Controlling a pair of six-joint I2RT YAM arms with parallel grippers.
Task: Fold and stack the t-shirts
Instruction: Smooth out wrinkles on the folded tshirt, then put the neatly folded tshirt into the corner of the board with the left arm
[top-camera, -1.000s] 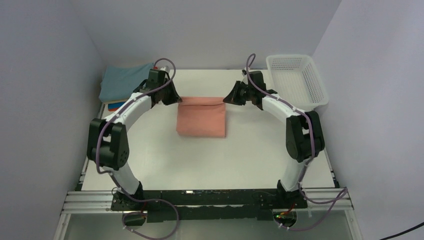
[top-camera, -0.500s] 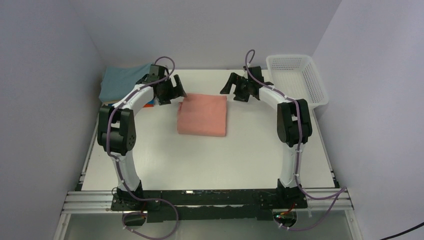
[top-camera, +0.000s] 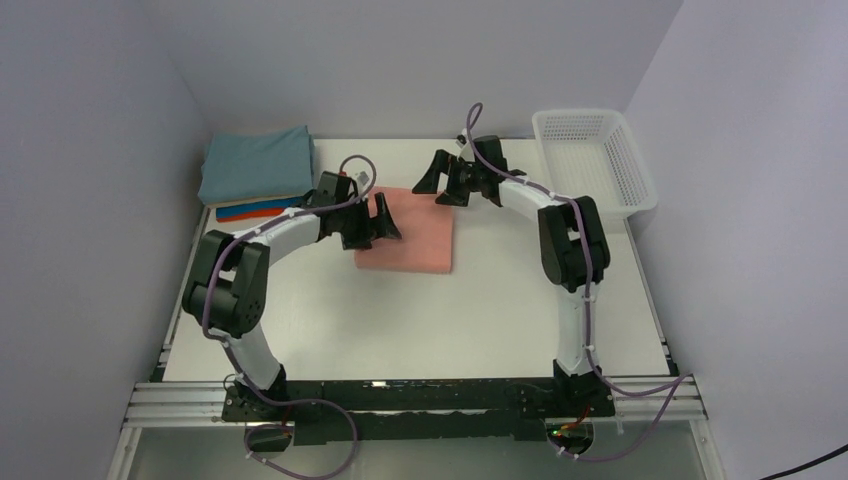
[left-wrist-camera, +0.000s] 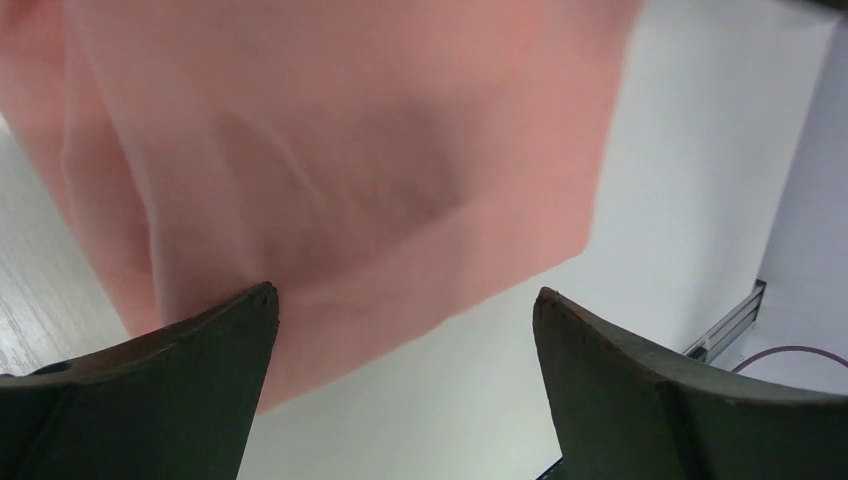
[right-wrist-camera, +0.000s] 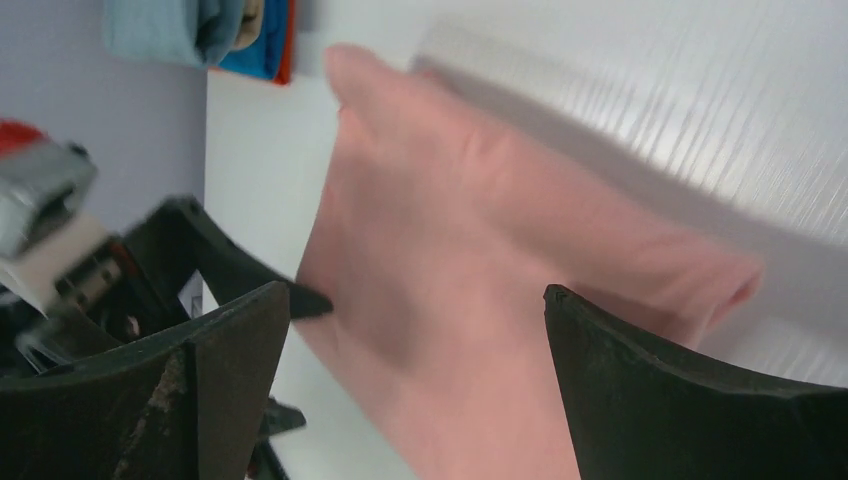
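Pink shirt (top-camera: 412, 240) lies folded mid-frame on the bench (top-camera: 330, 320). The left claw (top-camera: 385, 222) and right claw (top-camera: 438, 187) both gape, empty, at its edges. It looks soft, light and floppy, so I'd pinch the folded edge through all layers.
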